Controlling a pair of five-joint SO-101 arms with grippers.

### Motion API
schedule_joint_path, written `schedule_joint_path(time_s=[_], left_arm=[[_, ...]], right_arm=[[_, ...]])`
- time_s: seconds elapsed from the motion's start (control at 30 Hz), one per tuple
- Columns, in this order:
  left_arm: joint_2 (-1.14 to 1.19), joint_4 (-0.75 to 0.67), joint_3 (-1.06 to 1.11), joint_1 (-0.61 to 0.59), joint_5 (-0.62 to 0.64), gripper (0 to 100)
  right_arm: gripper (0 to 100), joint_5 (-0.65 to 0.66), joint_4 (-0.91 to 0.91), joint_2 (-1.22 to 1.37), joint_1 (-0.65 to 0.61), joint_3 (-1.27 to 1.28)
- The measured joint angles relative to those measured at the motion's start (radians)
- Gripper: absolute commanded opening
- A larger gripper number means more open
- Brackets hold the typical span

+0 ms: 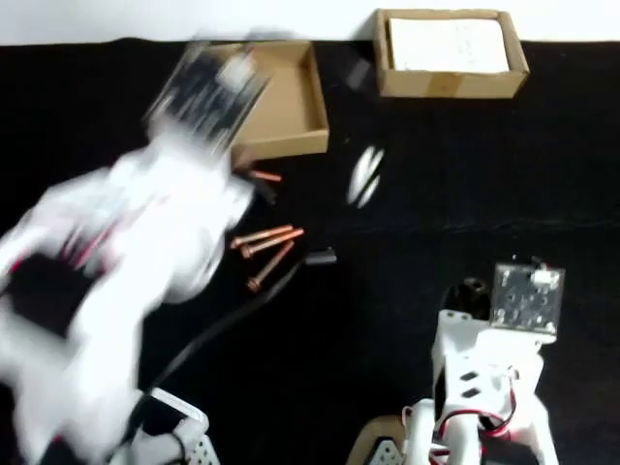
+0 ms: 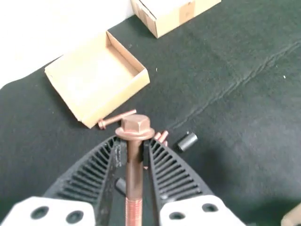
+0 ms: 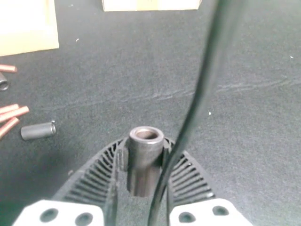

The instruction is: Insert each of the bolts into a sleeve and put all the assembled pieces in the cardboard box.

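Bolt (image 2: 134, 165), copper, sits clamped lengthwise between the left gripper's (image 2: 134, 141) fingers, its hex head just past the tips and its thread toward the wrist. The right gripper (image 3: 145, 149) pinches one dark sleeve (image 3: 145, 162), its open bore just past the fingertips. Four loose bolts (image 1: 266, 237) lie on the black mat (image 1: 465, 194) near the shallow cardboard box (image 1: 286, 97): one just beside its corner, three farther off. One loose sleeve (image 1: 321, 258) lies beyond those three. A second box (image 1: 450, 58) stands well apart from the first.

Creased black cloth (image 1: 436, 223) lies underneath everything; a white surface (image 1: 145, 17) borders it.
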Motion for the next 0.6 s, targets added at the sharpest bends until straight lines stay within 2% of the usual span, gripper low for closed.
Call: schedule_joint_path(time_s=[0.17, 0.27, 0.43, 0.53, 0.6], left_arm=[[-0.284, -0.120, 0.295, -0.002, 0.000, 1], [-0.463, -0.236, 0.491, -0.002, 0.000, 1], [-0.664, -0.485, 0.824, -0.003, 0.000, 1], [-0.692, -0.631, 0.974, -0.002, 0.017, 1], [-0.694, -0.704, 1.023, 0.002, 0.072, 1]], right_arm=[[0.8, 0.000, -0.021, -0.014, -0.005, 0.054], [0.8, -0.011, -0.091, -0.014, -0.060, 0.091], [0.8, -0.178, -0.262, -0.015, -0.256, 0.184], [0.8, -0.292, -0.407, -0.017, -0.382, 0.262], [0.8, -0.333, -0.505, -0.017, -0.448, 0.310]])
